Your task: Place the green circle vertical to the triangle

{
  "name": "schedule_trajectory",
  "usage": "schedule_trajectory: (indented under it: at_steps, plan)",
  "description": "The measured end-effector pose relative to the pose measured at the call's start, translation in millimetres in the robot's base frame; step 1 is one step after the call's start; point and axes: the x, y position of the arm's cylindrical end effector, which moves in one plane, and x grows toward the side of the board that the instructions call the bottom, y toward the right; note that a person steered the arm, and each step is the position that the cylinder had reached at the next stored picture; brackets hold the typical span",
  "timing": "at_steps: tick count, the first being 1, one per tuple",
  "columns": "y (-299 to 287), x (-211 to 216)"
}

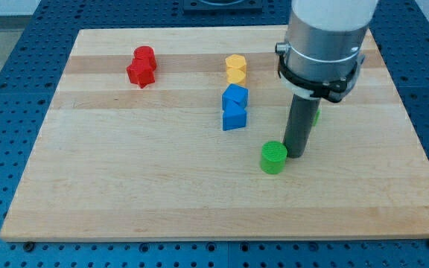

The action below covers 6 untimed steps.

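**Rod tip sitting beside green circle, lower centre-right of board**

The arm is ending in a plain dark rod, no jaws to open or close, so nothing is being gripped. Its tip (298, 153) is resting on the wooden board (125, 193) just right of the green circle (273, 157), touching or nearly so; can't tell which from this angle. The green circle is lying flat a bit right of centre, in the lower half of the frame.

Up and left of it, two blue blocks are sitting stacked in the view: an upper blue block (235, 95) and a lower blue block (234, 116), touching each other; exact shapes hard to make out. Above them, near the frame's top centre, two yellow blocks are sitting together, right by the blue pair. In the upper left, two red blocks (142, 66) are pressing together. A sliver of another green block (316, 115) is peeking out behind the rod, mostly hidden. The board is lying on a blue perforated table (6, 112).
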Motion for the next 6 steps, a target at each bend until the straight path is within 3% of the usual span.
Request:
schedule_trajectory:
  at_steps: [3,6]
  plan:
    - [-17.0,29.6]
    - [-84.7,33.5]
